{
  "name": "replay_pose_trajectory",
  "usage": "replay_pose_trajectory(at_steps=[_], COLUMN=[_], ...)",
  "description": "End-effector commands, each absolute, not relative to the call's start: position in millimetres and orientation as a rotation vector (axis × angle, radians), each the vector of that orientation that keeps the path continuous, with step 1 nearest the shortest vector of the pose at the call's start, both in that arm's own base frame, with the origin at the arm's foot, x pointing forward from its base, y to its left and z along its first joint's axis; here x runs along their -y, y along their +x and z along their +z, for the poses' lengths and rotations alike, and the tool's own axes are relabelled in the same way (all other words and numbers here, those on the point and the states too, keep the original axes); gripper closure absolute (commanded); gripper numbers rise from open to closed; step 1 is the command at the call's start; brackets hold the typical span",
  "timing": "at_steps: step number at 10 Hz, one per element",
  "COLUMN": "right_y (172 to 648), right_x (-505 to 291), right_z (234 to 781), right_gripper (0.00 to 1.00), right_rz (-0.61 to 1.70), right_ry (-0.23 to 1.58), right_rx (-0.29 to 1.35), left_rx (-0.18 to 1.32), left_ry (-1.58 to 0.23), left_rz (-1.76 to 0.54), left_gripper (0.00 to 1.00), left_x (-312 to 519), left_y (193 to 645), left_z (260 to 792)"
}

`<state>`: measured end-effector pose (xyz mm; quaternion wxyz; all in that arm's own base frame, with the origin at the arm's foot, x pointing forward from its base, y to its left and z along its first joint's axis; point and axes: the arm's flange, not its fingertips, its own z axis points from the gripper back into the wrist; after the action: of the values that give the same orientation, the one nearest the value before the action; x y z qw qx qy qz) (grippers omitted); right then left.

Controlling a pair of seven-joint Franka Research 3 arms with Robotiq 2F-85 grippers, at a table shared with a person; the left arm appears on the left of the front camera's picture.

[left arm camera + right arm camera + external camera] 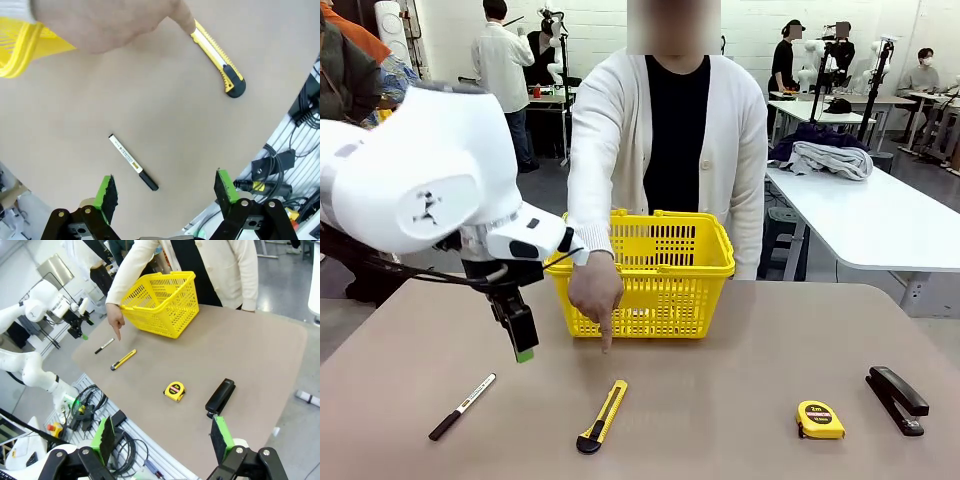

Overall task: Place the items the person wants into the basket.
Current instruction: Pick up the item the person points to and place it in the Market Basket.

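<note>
Left gripper (166, 186): green pads spread wide, nothing between them, hanging pad-down over the left part of the beige table (720, 360).

The black-capped white-barrelled marker (133, 162) is almost under it, near the near-left corner. In the left wrist view it lies just beyond the gap between the fingers, not touching them.

The yellow-and-black plastic utility knife (603, 416) lies by the near edge, left of the middle, black end toward the robot. It sits beside the marker on the side away from the left edge, apart from the left gripper.

The person's hand (595, 295) points straight down, index fingertip right at the knife's yellow far end. Can't tell if it touches.

The bright yellow slotted plastic basket (650, 275) stands at the middle of the far edge, just behind that hand.

The small yellow tape measure (820, 419) and black desk stapler (896, 399) lie side by side toward the near-right corner, stapler closer to the right edge.

Right gripper (162, 437): pads wide, empty, high off the near edge, well apart from everything.

Count: 1 knife, 1 marker, 1 tape measure, 1 stapler, 1 basket.
</note>
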<state>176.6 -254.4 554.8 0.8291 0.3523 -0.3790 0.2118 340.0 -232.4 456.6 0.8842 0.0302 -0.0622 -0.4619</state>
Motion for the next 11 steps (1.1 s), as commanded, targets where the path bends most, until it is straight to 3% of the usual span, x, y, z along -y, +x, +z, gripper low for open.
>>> replay_pose_trajectory(at_steps=[1,11], right_y=[178,178], right_x=[255,255], right_z=[555,555], right_gripper=[0.0,0.0], right_rz=[0.457,0.457], right_ry=[0.759,0.759], right_rx=[0.824,0.824], left_rx=[0.175,0.152], left_ry=[0.063,0.072], left_rz=[-0.907,-0.875], left_gripper=[0.0,0.0], left_x=[235,250], left_y=[339,335], left_z=[445,435])
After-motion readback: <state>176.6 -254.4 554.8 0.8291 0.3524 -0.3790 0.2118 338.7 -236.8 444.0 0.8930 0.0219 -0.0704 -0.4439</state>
